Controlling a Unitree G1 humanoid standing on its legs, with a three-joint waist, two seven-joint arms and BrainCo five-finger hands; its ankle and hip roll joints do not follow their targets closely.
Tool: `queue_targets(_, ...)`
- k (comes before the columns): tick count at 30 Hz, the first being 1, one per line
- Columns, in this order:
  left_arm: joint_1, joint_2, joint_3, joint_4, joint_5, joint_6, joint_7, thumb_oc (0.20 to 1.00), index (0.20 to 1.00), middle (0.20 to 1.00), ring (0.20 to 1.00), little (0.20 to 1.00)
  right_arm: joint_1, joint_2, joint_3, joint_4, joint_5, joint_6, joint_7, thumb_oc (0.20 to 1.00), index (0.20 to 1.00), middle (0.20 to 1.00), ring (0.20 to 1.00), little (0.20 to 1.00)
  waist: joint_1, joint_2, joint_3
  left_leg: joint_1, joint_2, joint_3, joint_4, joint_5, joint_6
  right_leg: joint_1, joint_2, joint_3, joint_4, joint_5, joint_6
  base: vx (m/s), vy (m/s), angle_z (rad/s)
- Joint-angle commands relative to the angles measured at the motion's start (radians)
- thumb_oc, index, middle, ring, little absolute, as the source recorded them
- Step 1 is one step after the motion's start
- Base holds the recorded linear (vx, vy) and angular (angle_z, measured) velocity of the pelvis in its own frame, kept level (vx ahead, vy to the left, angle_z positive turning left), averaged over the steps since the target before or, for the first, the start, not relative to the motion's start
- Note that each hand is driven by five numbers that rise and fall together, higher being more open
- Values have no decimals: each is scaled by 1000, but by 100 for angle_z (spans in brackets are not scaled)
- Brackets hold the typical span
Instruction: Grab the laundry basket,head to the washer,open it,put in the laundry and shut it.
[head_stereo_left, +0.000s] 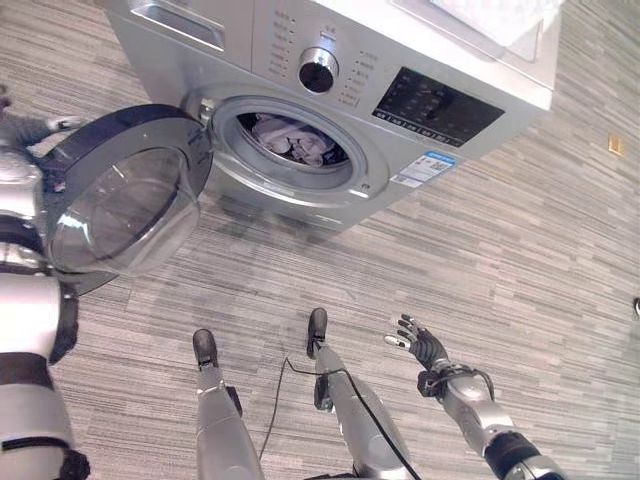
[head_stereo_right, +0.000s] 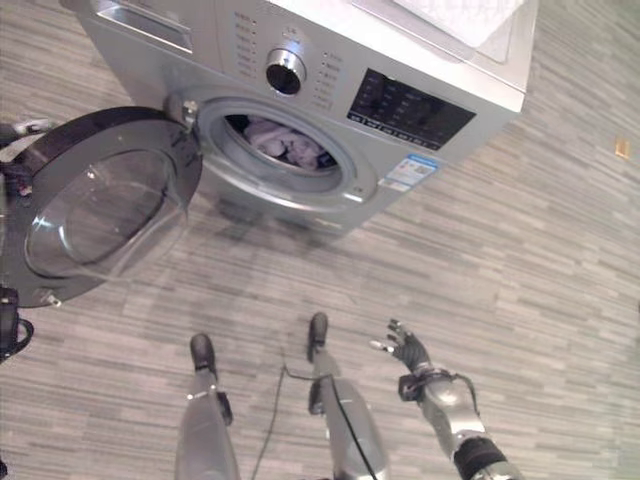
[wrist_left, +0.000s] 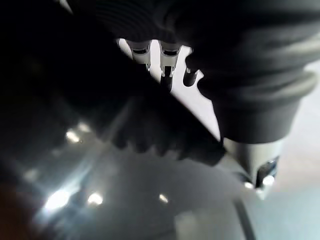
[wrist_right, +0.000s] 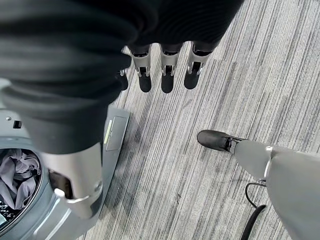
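In the left eye view, the door (head_stereo_left: 125, 190) is swung wide at 9 o'clock of the drum opening (head_stereo_left: 295, 140), where the laundry (head_stereo_left: 292, 138) is already seen loaded; shutting is judged to remain. The left hand (head_stereo_left: 55, 124) is found behind the door's far rim, much nearer than the right hand (head_stereo_left: 417, 343), held low at 5 o'clock.

In the left wrist view, the left fingers (wrist_left: 167, 65) are seen straight against the door.

In the right wrist view, the right fingers (wrist_right: 167, 75) hang relaxed, holding nothing
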Motion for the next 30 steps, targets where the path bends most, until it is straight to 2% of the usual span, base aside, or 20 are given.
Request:
queue_targets(1,104,-119,-80,47,89,6,-44,1000,1000,1000,1000,1000,60,-81,-55,-17,12,-31,4,1000,1000,1000,1000,1000,-31,22,-93,11,41,-20,29,-24,0,12,-72,108,75,-107,136,40,-88,-15)
queue_targets(5,161,-249,-70,-37,55,-11,-57,1000,1000,1000,1000,1000,59,-96,-108,-1,19,-32,-11,1000,1000,1000,1000,1000,-31,47,-117,69,56,-7,0,-14,-6,53,-50,119,75,-126,126,35,-71,-10)
queue_targets(6,162,-249,-70,-37,55,-11,-56,1000,1000,1000,1000,1000,60,-96,-108,-1,19,-32,-11,1000,1000,1000,1000,1000,-30,47,-116,71,56,-6,-1,-14,-6,54,-49,120,75,-126,126,43,-79,-9)
queue_targets(7,221,-329,-64,-98,27,-25,-69,1000,1000,1000,1000,1000,60,-96,-137,1,25,-32,-22,1000,1000,1000,1000,1000,-28,60,-122,106,65,6,-10,-13,-7,78,-37,125,73,-138,120,41,-66,-8)
queue_targets(11,323,-456,-60,-153,-57,-32,-116,1000,1000,1000,1000,1000,54,-112,-206,-7,39,-29,-43,1000,1000,1000,1000,1000,-32,90,-135,179,84,42,-21,-9,-11,121,-13,148,77,-161,108,52,-43,-11)
queue_targets(15,364,-584,-69,-132,-147,-22,-137,1000,1000,1000,1000,1000,47,-137,-255,-3,30,-22,-62,1000,1000,1000,1000,1000,-58,124,-159,265,95,87,-49,6,-14,168,8,174,79,-182,99,86,-12,-29)
queue_targets(16,354,-638,-110,-188,-167,-52,-127,1000,1000,1000,1000,1000,20,-149,-270,41,31,-25,-74,1000,1000,1000,1000,1000,-71,149,-170,304,94,116,-67,15,-16,182,11,189,83,-187,100,54,25,-38)
queue_targets(17,354,-638,-110,-188,-167,-52,-127,1000,1000,1000,1000,1000,20,-149,-270,41,31,-25,-74,1000,1000,1000,1000,1000,-71,149,-171,304,94,116,-67,15,-16,181,11,189,83,-187,100,67,48,-42)
queue_targets(18,385,-621,-166,-385,-202,-108,-120,1000,1000,1000,1000,1000,7,-158,-293,77,41,-36,-85,1000,1000,1000,1000,1000,-68,176,-174,333,90,136,-82,20,-15,194,10,196,84,-192,103,22,28,-16)
queue_targets(19,385,-620,-166,-386,-202,-107,-119,1000,1000,1000,1000,1000,7,-157,-293,77,41,-36,-85,1000,1000,1000,1000,1000,-68,175,-177,330,90,136,-83,23,-15,190,10,196,84,-191,103,44,40,-12)
queue_targets(20,428,-562,-197,-596,-213,-162,-120,1000,1000,1000,1000,1000,20,-159,-317,101,42,-48,-87,1000,1000,1000,1000,1000,-59,191,-182,347,87,149,-95,33,-16,202,9,196,80,-192,104,43,13,-13)
queue_targets(22,546,-418,-214,-949,-193,-226,-169,1000,1000,1000,1000,1000,59,-150,-350,143,25,-62,-74,1000,1000,1000,1000,1000,-38,213,-191,368,90,163,-107,53,-20,218,11,198,73,-197,104,82,14,-25)
queue_targets(24,691,-299,-139,-1229,-220,-277,-248,1000,1000,1000,1000,1000,95,-138,-353,212,-39,-61,-46,1000,1000,1000,1000,1000,-14,228,-203,391,91,180,-116,77,-29,235,13,199,65,-202,105,104,15,-40)
queue_targets(27,893,-139,12,-1534,-215,-318,-327,1000,1000,1000,1000,1000,151,-122,-379,255,-99,-60,-11,1000,1000,1000,1000,1000,18,249,-221,407,89,187,-121,97,-35,258,8,191,51,-209,106,104,21,-16)
queue_targets(28,963,-114,67,-1602,-216,-321,-341,1000,1000,1000,1000,1000,165,-113,-389,263,-102,-60,3,1000,1000,1000,1000,1000,27,255,-224,409,88,184,-123,102,-35,267,6,185,46,-211,105,98,7,-2)
queue_targets(29,1109,-101,159,-1667,-224,-326,-357,1000,1000,1000,1000,1000,184,-91,-406,290,-91,-68,21,1000,1000,1000,1000,1000,57,263,-224,409,85,170,-125,108,-35,285,-1,165,39,-216,102,88,-1,6)
queue_targets(30,1315,-171,244,-1671,-308,-301,-382,1000,1000,1000,1000,1000,191,-78,-404,313,-84,-71,35,1000,1000,1000,1000,1000,79,268,-215,408,78,149,-121,110,-31,309,-9,139,31,-220,99,67,-16,13)
